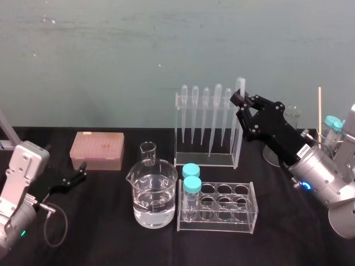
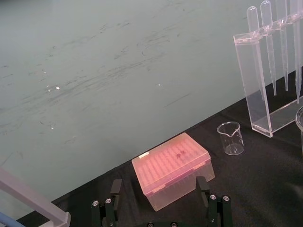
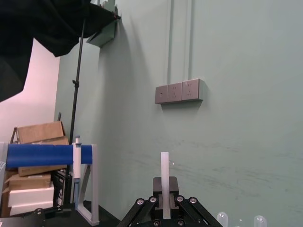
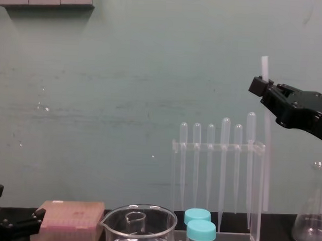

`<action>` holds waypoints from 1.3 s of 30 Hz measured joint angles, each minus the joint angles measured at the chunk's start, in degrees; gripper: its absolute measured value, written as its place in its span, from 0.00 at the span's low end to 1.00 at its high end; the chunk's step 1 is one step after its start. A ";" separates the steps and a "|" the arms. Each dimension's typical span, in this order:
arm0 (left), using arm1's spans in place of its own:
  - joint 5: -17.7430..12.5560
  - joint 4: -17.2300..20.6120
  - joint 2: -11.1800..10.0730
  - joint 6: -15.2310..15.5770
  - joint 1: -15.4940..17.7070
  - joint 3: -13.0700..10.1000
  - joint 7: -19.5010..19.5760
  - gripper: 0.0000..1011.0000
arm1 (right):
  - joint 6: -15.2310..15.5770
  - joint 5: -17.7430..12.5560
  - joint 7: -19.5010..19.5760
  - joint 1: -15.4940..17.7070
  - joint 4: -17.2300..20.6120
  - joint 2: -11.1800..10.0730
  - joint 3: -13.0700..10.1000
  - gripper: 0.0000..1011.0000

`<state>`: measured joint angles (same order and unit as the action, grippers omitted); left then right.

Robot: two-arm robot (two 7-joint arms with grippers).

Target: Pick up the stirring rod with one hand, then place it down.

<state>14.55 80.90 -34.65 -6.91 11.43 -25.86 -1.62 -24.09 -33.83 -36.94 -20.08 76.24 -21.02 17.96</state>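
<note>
The right gripper (image 1: 239,98) had its jaws closed on the stirring rod (image 4: 265,66) near its top, holding it upright at the pipette rack's (image 1: 205,159) right end, likely for a straight lift. The left gripper (image 1: 81,172) sat parked low at the left, jaws open and empty.

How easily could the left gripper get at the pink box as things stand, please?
Probably yes, easily: the left gripper sits open close to the pink box, with only bare black table between them.

Pink tip box (image 1: 96,150), water beaker (image 1: 152,194), pipette rack (image 1: 206,133), blue-capped vials (image 1: 192,185) in tube rack (image 1: 244,226).
</note>
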 joint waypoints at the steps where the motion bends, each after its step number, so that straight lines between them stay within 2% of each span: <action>1: 0.00 0.00 0.00 0.00 0.00 0.00 0.00 0.99 | -0.13 -0.13 -0.20 0.12 -0.09 0.10 -0.16 0.07; 8: 0.00 0.00 0.00 0.00 0.00 0.00 0.00 0.99 | -0.05 0.56 -0.73 1.07 -1.29 0.50 -0.80 0.07; 39: 0.00 0.00 0.00 0.00 0.00 0.00 0.00 0.99 | -0.18 0.27 -0.84 0.94 -1.00 0.51 -0.80 0.07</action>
<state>14.55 80.90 -34.64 -6.91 11.43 -25.86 -1.62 -24.27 -33.56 -37.78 -19.15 75.24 -20.51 17.16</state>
